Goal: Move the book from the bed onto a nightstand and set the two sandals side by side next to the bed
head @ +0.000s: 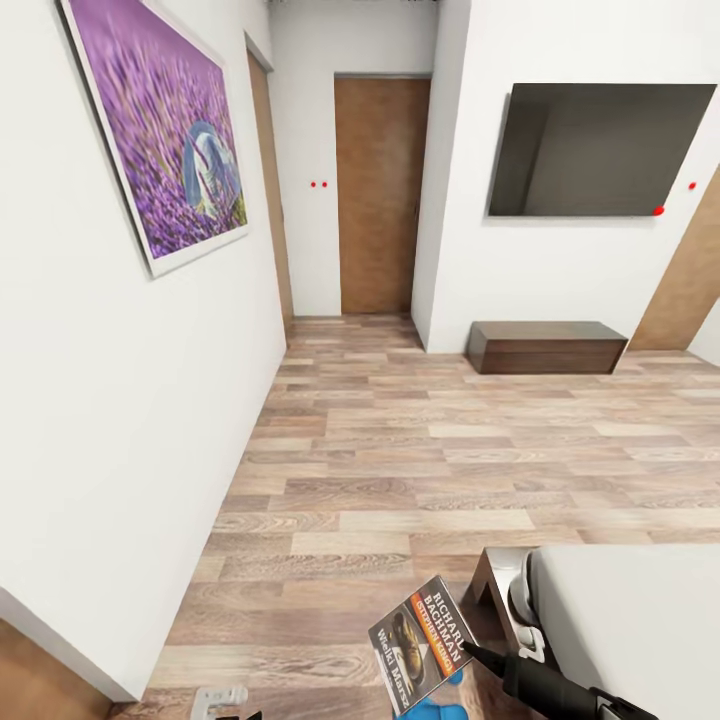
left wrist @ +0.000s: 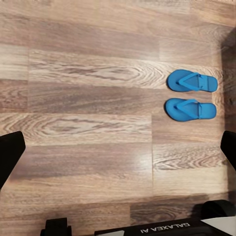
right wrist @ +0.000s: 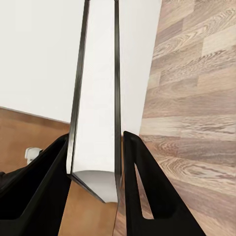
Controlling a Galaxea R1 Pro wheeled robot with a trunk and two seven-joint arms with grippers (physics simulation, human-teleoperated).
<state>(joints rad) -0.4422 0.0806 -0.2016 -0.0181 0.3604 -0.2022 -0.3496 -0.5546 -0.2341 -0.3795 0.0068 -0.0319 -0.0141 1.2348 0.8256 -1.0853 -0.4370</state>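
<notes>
The book (head: 420, 645), with its dark cover, orange band and "RICHARD BACHMAN" lettering, hangs above the floor near the bed's corner (head: 620, 620), and my right gripper (head: 468, 652) is shut on it. Seen edge-on in the right wrist view, the book (right wrist: 96, 98) sits between the black fingers (right wrist: 142, 191). Both blue sandals (left wrist: 191, 81) (left wrist: 190, 109) lie side by side on the wood floor below my open left gripper (left wrist: 118, 152). A bit of blue sandal (head: 435, 710) peeks out under the book. The nightstand is partly in view beside the bed.
A white wall with a purple painting (head: 160, 130) runs along the left. Across the plank floor stand a long low dark cabinet (head: 545, 347), a wall TV (head: 590, 150) and a wooden door (head: 380, 195) down a short hall.
</notes>
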